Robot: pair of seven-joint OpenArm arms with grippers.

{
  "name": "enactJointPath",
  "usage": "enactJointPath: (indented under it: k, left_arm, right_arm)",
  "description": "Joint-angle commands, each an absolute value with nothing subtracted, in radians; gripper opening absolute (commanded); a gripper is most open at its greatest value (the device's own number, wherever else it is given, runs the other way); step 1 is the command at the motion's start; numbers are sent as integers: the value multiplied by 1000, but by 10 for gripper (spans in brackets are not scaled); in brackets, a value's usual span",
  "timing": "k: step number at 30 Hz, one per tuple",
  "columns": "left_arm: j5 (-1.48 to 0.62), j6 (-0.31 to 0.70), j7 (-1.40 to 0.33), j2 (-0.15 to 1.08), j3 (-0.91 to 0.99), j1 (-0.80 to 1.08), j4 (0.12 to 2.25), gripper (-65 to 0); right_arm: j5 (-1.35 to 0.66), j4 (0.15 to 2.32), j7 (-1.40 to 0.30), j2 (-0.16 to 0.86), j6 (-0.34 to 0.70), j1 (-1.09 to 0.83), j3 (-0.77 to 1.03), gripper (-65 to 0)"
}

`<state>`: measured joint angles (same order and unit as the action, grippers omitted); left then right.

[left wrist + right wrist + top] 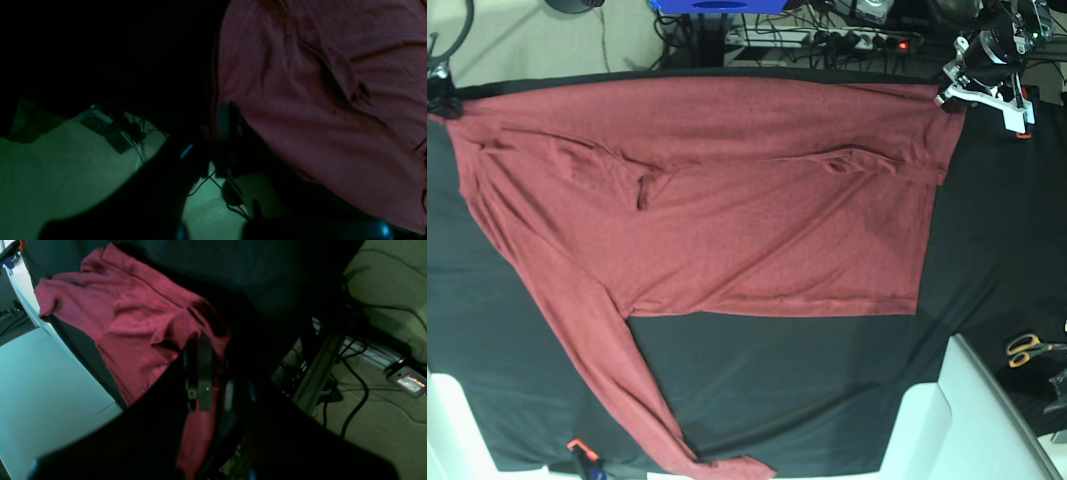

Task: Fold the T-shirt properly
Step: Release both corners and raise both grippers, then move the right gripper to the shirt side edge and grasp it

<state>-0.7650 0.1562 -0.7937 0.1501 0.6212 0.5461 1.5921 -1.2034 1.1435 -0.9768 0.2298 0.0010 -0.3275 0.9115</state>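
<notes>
1. The T-shirt (pixel 727 210) lies spread over the black surface (pixel 987 250), with its top edge along the far edge of the surface. It is mostly flat, with some wrinkles across the middle of its body.
2. One long sleeve (pixel 617 380) runs from the body of the T-shirt down to the near edge of the surface. It is not folded in yet.
3. The left claw (pixel 949 92) is at the far corner of the T-shirt, on the base view's right. Its jaws are pressed together on the hem of the T-shirt there, as the left wrist view suggests.
4. The right claw (pixel 213 373) is at the opposite far corner of the T-shirt. Its jaws are nearly together, with red cloth between them, so it seems to pinch the T-shirt.
5. In judgement, only the far side is folded in. This fold is visible: the far side with its sleeve lies over the body, and the near sleeve is left to fold.
6. Scissors (pixel 1032 348) lie well apart from the T-shirt, near the surface's edge.
</notes>
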Motion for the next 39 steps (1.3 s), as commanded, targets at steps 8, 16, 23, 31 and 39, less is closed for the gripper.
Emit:
enactJointPath:
  k: [8, 16, 23, 31, 39]
  left_arm:
    - [-765, 153, -774, 162, 674, 549, 1604, -272]
    - [-760, 153, -774, 145, 806, 549, 1581, -199]
    - [-760, 154, -779, 174, 972, 513, 1584, -199]
    - [-763, 153, -782, 239, 972, 512, 1612, -207]
    - [-768, 159, -837, 249, 905, 467, 1612, -538]
  right_arm:
    - [-1219, 1156, -970, 249, 8, -332, 943, -258]
    - [-1218, 1159, -970, 239, 8, -331, 1020, -258]
    - [-1078, 1161, -970, 308, 15, -280, 1067, -258]
    - [-903, 1237, -941, 456, 142, -91, 835, -258]
    - [-633, 958, -734, 483, 275, 211, 529, -258]
